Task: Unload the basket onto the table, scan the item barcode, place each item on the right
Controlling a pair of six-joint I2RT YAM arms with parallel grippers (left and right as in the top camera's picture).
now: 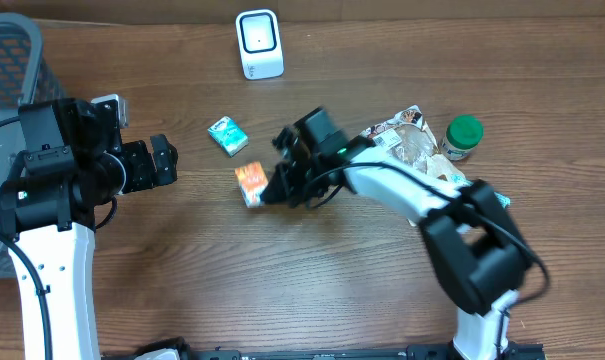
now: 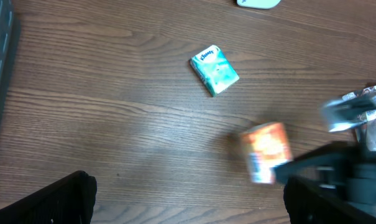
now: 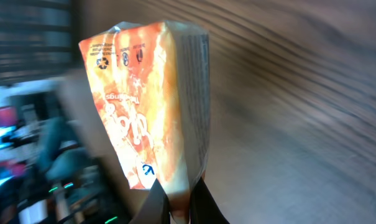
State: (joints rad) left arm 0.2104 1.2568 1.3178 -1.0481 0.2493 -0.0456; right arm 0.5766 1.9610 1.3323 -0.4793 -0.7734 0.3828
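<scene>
An orange packet (image 1: 250, 184) is the item held near the table's middle, and my right gripper (image 1: 273, 187) is shut on its edge. In the right wrist view the two fingertips pinch the packet's (image 3: 150, 106) lower corner at the right gripper (image 3: 178, 208), and the image is blurred by motion. No barcode is legible. The white scanner (image 1: 259, 43) stands upright at the table's far edge. My left gripper (image 1: 167, 160) hovers at the left, open and holding nothing; its dark fingers (image 2: 57, 199) stand wide apart over bare wood, with the packet (image 2: 266, 151) ahead to the right.
A teal tissue pack (image 1: 227, 135) lies between the scanner and the packet. Crinkled snack bags (image 1: 407, 140) and a green-lidded jar (image 1: 463, 138) sit at the right. A grey mesh basket (image 1: 7, 60) occupies the far left corner.
</scene>
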